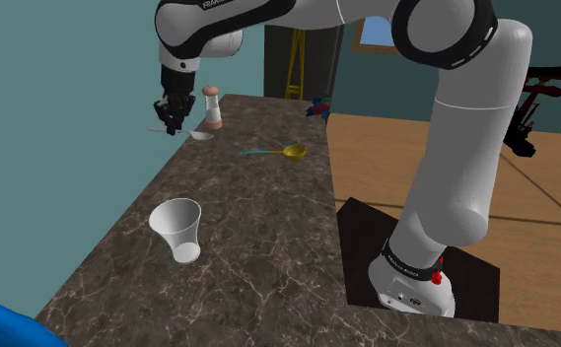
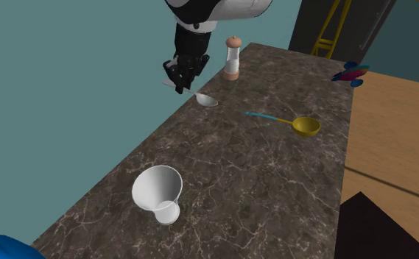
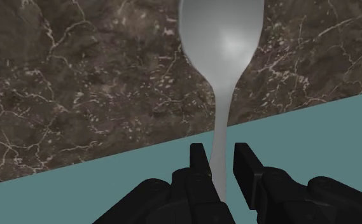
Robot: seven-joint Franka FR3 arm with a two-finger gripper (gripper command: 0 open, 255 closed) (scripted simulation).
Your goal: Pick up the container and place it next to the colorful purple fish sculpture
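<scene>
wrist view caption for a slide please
Grey spoon, bowl over the veined counter, handle running back to the gripper.

Reaches far out in a high arch above the spoon (image 1: 201,136), with raised elbow. Bends steeply down at the wrist. Carries the black gripper (image 1: 174,127) pointing downward, set at the spoon's handle, away from the bowl end.

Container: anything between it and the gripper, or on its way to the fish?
Gripper to container: bare counter, though the gripper is at a spoon. Container to fish: a yellow scoop lies roughly on that line; a lifted carry should clear it.
</scene>
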